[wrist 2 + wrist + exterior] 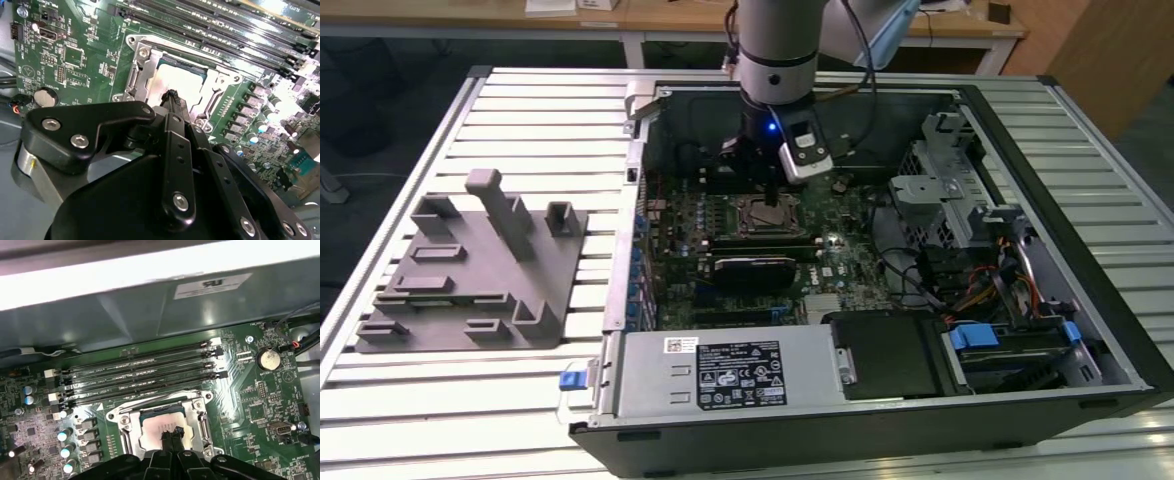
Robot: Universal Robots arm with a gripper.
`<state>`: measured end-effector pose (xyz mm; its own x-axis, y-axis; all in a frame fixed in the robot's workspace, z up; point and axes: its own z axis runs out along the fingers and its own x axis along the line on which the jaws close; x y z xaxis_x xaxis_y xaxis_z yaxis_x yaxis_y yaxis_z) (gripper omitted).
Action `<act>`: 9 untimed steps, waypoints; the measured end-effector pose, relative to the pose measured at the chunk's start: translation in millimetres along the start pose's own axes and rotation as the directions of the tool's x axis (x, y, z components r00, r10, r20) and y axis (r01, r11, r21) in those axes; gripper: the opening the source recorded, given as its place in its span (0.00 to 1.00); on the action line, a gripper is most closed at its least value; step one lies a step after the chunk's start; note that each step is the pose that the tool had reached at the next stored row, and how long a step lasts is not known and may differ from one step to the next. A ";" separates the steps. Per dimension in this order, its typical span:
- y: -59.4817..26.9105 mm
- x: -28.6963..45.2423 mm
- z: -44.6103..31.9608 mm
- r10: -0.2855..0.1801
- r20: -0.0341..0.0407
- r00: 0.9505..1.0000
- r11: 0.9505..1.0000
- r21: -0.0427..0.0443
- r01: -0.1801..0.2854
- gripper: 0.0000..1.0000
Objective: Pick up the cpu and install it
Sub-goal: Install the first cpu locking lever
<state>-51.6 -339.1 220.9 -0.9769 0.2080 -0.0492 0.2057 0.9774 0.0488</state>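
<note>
Motherboard (250, 405): green, with fine pale traces, in both wrist views. CPU (162, 427): pale silver-grey top, seated in a bright metal socket frame (117, 420). Memory slots (140, 375): black, in parallel stripes. Coin cell (267, 359): shiny silver. Gripper (172, 97): matte black with silver screw heads. Computer case (881, 430): black outer shell, grey interior walls. Fixture block (474, 270): plain grey. Worktop (520, 110): pale, ribbed in parallel slats. Blue clips (576, 380) on the case.

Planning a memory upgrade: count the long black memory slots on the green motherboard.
4 long black memory slots in the first wrist view, lying parallel side by side between the grey case wall and the silver metal socket frame. More are out of that view, on the other side of the socket.
</note>
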 end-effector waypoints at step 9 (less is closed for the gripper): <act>-2.2 -4.9 0.1 0.000 -0.006 1.000 1.000 0.002 0.000 0.11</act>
<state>-47.3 -342.3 221.0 -0.9772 0.2081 -0.0431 0.2060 0.9774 0.0472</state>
